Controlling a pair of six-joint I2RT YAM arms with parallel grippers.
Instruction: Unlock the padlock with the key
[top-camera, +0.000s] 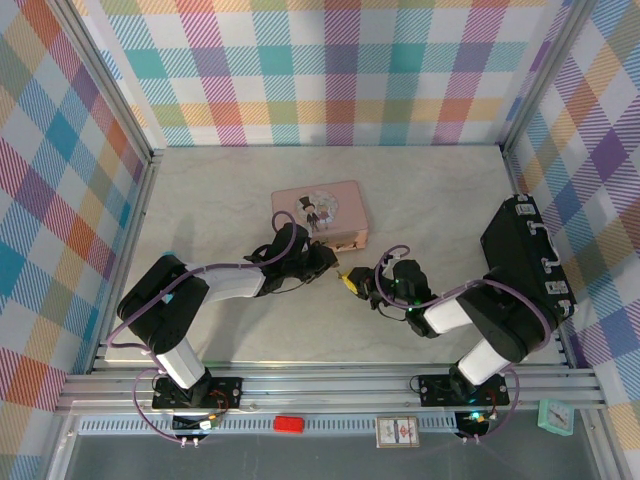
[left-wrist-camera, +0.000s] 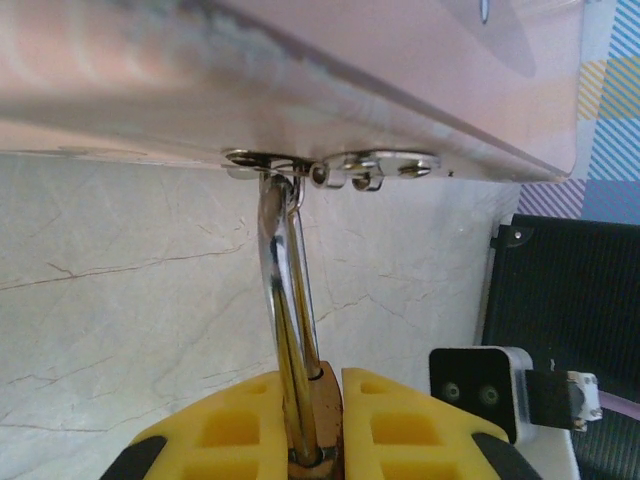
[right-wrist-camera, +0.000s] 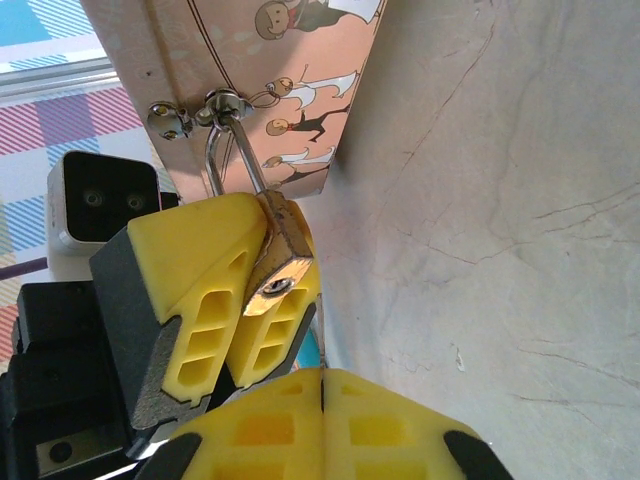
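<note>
A brass padlock (left-wrist-camera: 338, 405) hangs by its silver shackle (left-wrist-camera: 283, 300) from the clasp of the pink tin (top-camera: 320, 212). My left gripper (left-wrist-camera: 335, 400) is shut on the padlock body. In the right wrist view the padlock (right-wrist-camera: 285, 255) shows its keyhole end between the left gripper's yellow pads (right-wrist-camera: 190, 270). My right gripper (right-wrist-camera: 322, 385) is shut on the key (right-wrist-camera: 320, 335), a thin grey blade seen edge-on that rises from between its pads. The key's tip stands just below and right of the keyhole, outside it. Both grippers meet in front of the tin's near right corner (top-camera: 350, 278).
A black case (top-camera: 525, 255) stands at the right side of the table, close behind the right arm. Plaid walls close off the back and both sides. Bare marble table (right-wrist-camera: 500, 250) lies to the right of the tin.
</note>
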